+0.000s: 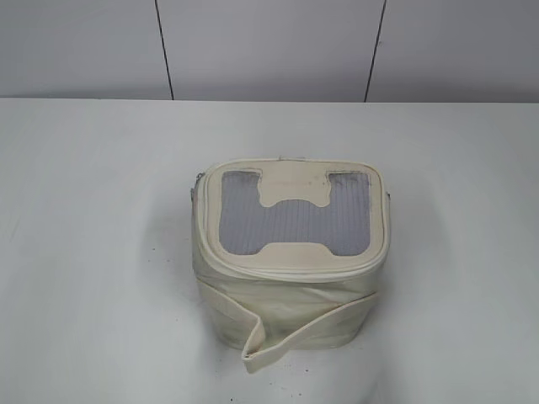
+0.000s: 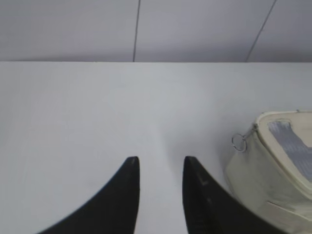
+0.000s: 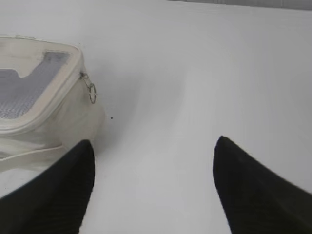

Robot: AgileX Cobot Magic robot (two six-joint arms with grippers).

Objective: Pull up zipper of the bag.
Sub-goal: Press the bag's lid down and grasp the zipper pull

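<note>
The cream-white boxy bag [image 1: 286,290] stands in the middle of the table, its grey mesh H-shaped window [image 1: 295,215] facing up. The zipper [image 1: 295,271] is a thin cream track round the top panel's rim. One silver ring pull [image 2: 239,142] hangs at the bag's left corner; another ring pull [image 3: 92,92] hangs at its right corner. A loose strap [image 1: 278,337] droops across the front. My left gripper [image 2: 161,161] is open and empty, left of the bag [image 2: 273,175]. My right gripper [image 3: 153,144] is wide open and empty, right of the bag [image 3: 44,112]. Neither gripper shows in the exterior view.
The white table [image 1: 84,252] runs to a grey panelled wall [image 1: 269,46] at the back. Bare tabletop [image 2: 97,107] lies ahead of the left gripper, and bare tabletop [image 3: 204,73] ahead of the right one.
</note>
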